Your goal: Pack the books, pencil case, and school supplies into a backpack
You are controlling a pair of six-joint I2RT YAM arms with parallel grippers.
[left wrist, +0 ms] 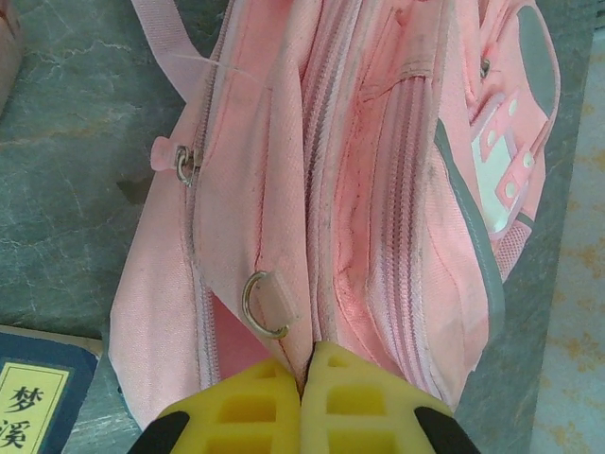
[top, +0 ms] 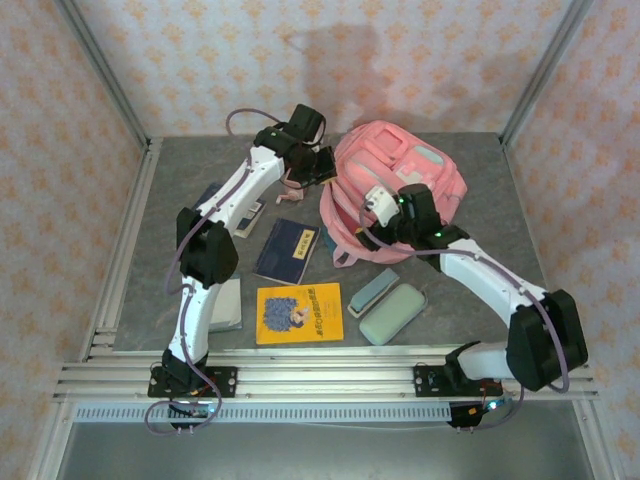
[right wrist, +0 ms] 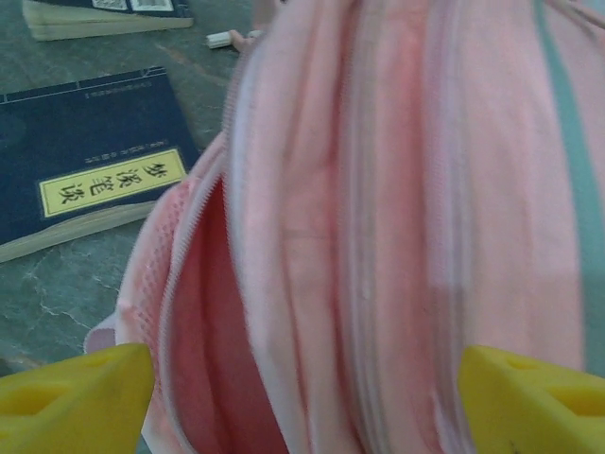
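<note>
Nearest us, the yellow book point(top: 299, 313) & pencil case point(top: 393, 313) lie in front of the backpack point(top: 390, 160), w/ a navy book point(top: 288, 250) at its front-left, none packed. The right gripper point(right wrist: 302, 397) hangs spread wide, empty, over the backpack's mouth. The left gripper point(left wrist: 304, 397), at its far-left edge, is clenched on zipper-side fabric. We'd hold that pinch taut & high so the mouth gapes, then bring the biggest book in flat.

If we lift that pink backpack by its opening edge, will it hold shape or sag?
Probably sags: the backpack is soft fabric, creased and folded in both wrist views. Its opening likely collapses unless held apart. Lying flat, it seems unlikely to tip or roll.
</note>
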